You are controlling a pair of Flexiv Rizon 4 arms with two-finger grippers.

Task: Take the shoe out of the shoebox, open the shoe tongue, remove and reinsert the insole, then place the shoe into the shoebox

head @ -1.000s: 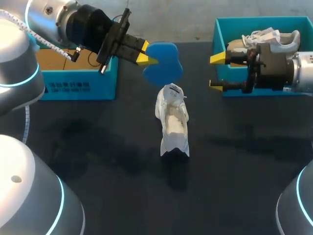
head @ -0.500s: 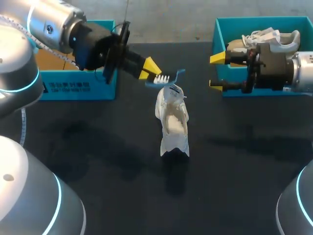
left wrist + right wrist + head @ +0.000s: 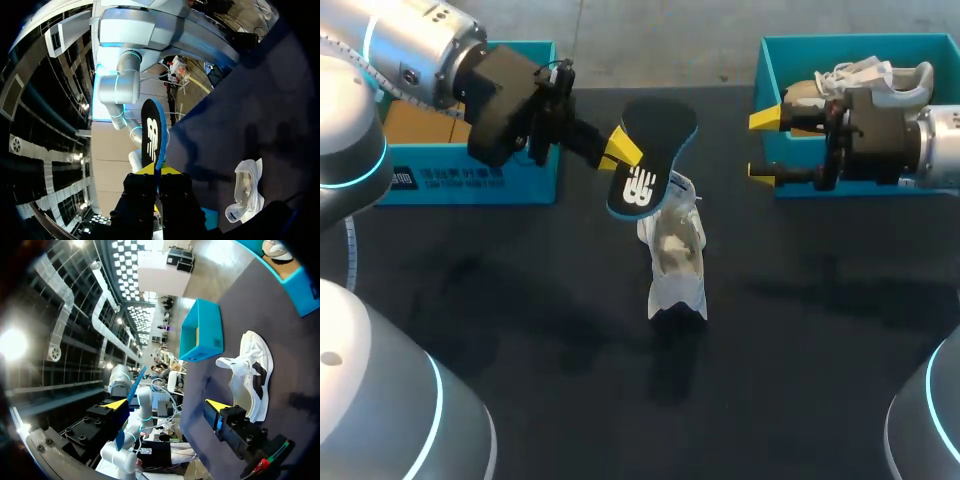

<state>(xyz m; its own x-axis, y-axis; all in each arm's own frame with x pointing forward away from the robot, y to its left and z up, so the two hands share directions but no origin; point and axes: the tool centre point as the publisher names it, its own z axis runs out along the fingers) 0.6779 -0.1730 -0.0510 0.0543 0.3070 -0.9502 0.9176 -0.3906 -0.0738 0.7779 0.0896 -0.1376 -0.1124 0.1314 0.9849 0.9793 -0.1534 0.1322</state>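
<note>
A white shoe stands on the black table with its opening upward; it also shows as the shoe and the shoe. My left gripper is shut on the insole, holding it tilted high above the shoe. The insole's black top side with a white logo faces the camera, and its rim is blue. In the left wrist view the insole stands up between the left gripper's fingers. My right gripper hangs open and empty at the near wall of the right shoebox.
The right teal shoebox holds a second white shoe. A second teal box with a brown inside sits at the back left, behind my left arm. The right gripper faces the shoe and that teal box.
My left gripper has turned the insole over, from blue face up through edge-on to black top side showing, and lowered it toward the shoe. The right arm and the shoe have not moved.
</note>
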